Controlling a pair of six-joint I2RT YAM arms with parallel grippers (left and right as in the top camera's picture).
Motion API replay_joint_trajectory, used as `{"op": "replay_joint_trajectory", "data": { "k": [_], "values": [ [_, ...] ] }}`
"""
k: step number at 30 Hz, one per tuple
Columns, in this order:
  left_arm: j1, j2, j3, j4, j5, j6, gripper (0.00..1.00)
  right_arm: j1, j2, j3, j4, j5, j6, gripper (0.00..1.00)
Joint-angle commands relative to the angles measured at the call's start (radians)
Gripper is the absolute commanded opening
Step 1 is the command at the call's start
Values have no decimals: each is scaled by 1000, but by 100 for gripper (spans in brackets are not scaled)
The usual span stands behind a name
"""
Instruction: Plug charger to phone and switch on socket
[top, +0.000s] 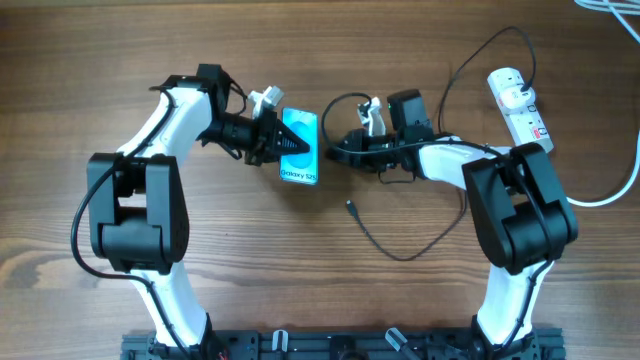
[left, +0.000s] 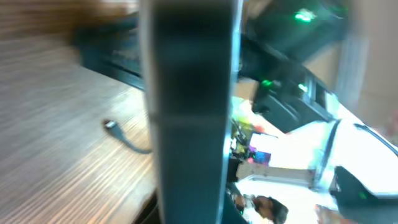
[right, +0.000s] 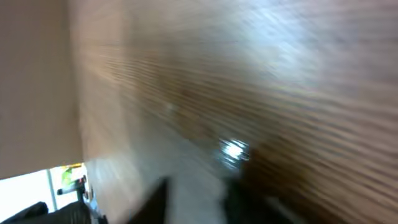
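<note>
Left jaws clamp the phone (top: 300, 147) at the tabletop's (top: 100, 60) middle; right jaws just right of it, partly open; charger (top: 352, 208) tip lies nearer, loose; socket (top: 518, 105) far right.

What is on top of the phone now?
The left gripper overlaps the phone's left part, jaws closed on it. The remaining blue screen is bare; the part beneath the gripper is hidden.

Wood table (top: 100, 60); black charger cable (top: 400, 257) loose mid-right; white socket (top: 530, 122) far-right w/ white cord (top: 603, 199).
</note>
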Motion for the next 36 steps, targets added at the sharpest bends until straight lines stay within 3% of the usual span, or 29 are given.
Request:
{"op": "replay_joint_trajectory", "data": {
  "k": [1,4,6,9,11,12,14,18,22,27,30,35,36],
  "values": [
    [27,-34,5,-23,107,172,4,5,26,-13,-2,39,-21,4],
    [34,-34,5,-25,10,298,4,-2,21,-12,28,-103,-122,4],
    [33,-34,5,-30,-72,304,4,-15,21,-12,40,-141,-140,5],
    [27,-34,5,-31,-165,304,4,-34,21,-12,37,-105,-145,15],
    [24,-34,5,-31,-217,303,4,-34,21,-12,27,-99,-144,11],
    [23,-34,5,-31,-237,303,4,-34,21,-12,37,-160,-147,5],
    [23,-34,5,-31,-233,299,4,-35,21,-12,125,-354,-154,4],
    [23,-34,5,-32,-124,295,4,-32,21,-12,420,-630,56,4],
    [23,-34,5,-44,3,291,4,-38,21,-12,519,-735,140,4],
    [39,-34,5,-134,219,330,4,-87,-24,-12,724,-762,397,5],
    [55,-34,5,-211,372,451,4,-108,-66,-12,852,-752,498,5],
    [61,-34,1,-529,372,769,4,-164,-74,-28,861,-677,475,5],
    [61,-35,-9,-557,372,789,4,-173,-74,-40,843,-649,453,5]
  ]
}}
